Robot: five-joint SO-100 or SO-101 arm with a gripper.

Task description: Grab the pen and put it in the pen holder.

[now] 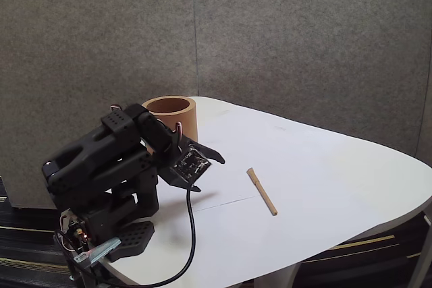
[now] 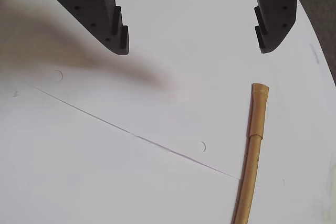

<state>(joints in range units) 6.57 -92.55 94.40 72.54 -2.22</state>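
A thin tan pen [image 1: 262,191] lies flat on the white table, right of the black arm in the fixed view. Seen from the wrist, the pen [image 2: 251,150] runs from lower middle up toward the right finger. My gripper [image 1: 208,173] hovers above the table to the left of the pen, open, nothing between its fingers. In the wrist view the gripper [image 2: 193,51] shows two dark fingertips spread wide at the top. The tan-brown pen holder [image 1: 173,116] stands upright behind the arm, at the table's back left.
The table [image 1: 324,166] is white with a rounded edge at the right and front. A black cable [image 1: 191,234] trails from the gripper down across the table's front left. A grey partition wall stands behind. A thin seam line [image 2: 131,132] crosses the tabletop.
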